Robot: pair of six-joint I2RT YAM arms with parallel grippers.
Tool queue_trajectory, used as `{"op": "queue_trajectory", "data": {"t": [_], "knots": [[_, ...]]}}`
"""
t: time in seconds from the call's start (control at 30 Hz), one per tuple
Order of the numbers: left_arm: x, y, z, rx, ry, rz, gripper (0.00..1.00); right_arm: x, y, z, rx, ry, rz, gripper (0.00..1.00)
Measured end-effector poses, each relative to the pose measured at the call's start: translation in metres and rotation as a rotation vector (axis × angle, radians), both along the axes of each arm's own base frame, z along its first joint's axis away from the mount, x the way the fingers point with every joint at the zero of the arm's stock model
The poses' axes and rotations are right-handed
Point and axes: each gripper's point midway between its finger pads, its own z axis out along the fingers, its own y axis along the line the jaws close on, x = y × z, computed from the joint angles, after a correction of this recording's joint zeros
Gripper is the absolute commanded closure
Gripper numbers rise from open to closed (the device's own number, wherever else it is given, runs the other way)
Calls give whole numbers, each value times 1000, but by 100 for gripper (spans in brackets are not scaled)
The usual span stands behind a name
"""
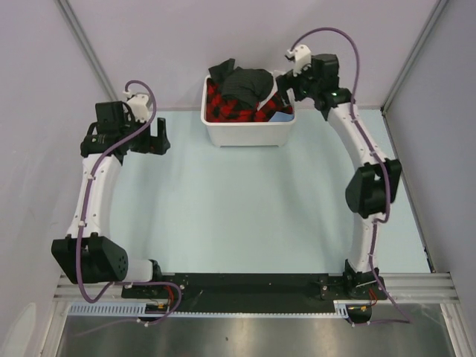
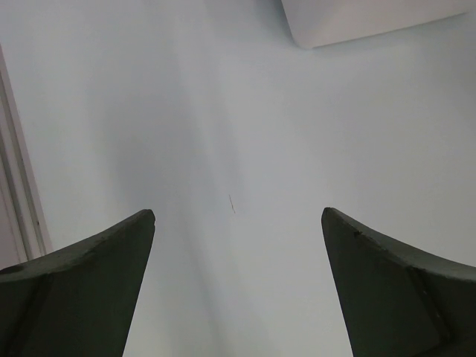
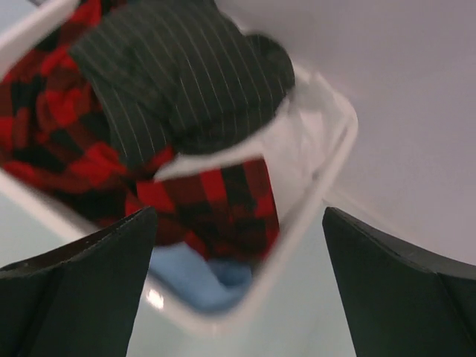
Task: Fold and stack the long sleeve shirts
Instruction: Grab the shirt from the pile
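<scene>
A black long sleeve shirt (image 1: 249,82) with fine pale pinstripes lies crumpled on top of a pile in the white bin (image 1: 245,135) at the back of the table. In the right wrist view this pinstriped shirt (image 3: 186,74) rests on a red-and-black plaid garment (image 3: 216,201). My right gripper (image 1: 285,85) hovers open over the bin's right end, its jaws (image 3: 238,216) spread wide with nothing between them. My left gripper (image 1: 162,137) is open above bare table left of the bin, and its jaws (image 2: 238,223) are also empty.
A light blue cloth (image 3: 201,275) sits under the plaid garment at the bin's right corner. The bin's corner (image 2: 372,18) shows at the top of the left wrist view. Pale blue table (image 1: 238,208) stretches between the arms. Grey walls enclose the back and sides.
</scene>
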Motion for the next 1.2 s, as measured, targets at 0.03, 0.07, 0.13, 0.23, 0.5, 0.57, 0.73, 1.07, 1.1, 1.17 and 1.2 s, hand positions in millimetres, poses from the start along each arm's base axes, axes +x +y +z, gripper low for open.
{"op": "queue_trajectory", "data": {"t": [0.03, 0.07, 0.13, 0.23, 0.5, 0.57, 0.73, 1.07, 1.1, 1.17, 1.2], "knots": [[-1, 2, -2, -1, 5, 5, 1, 12, 14, 2, 3, -24, 5, 0], [-1, 4, -5, -2, 11, 12, 1, 23, 29, 4, 11, -48, 10, 0], [-2, 7, -9, -3, 23, 20, 1, 41, 56, 2, 26, -86, 16, 0], [-5, 9, -16, -5, 40, 26, 0, 55, 89, -11, 41, -119, 18, 0], [-11, 12, -31, -1, 79, 39, 1, 79, 144, -69, 45, -167, -12, 0], [-13, 14, -30, 6, 75, 47, 1, 88, 144, -79, 51, -182, -50, 1], [-19, 19, -21, 29, 45, 59, 0, 104, 140, -82, 71, -246, -125, 44], [-23, 22, -18, 47, 33, 63, 1, 106, 136, -41, 162, -308, -122, 100], [-23, 22, -19, 43, 35, 60, 1, 102, 136, -33, 183, -297, -98, 100], [-20, 19, -20, 32, 41, 48, 1, 92, 135, -12, 221, -281, -50, 100], [-18, 18, -20, 25, 42, 44, 1, 85, 133, 5, 250, -280, -21, 100]]}}
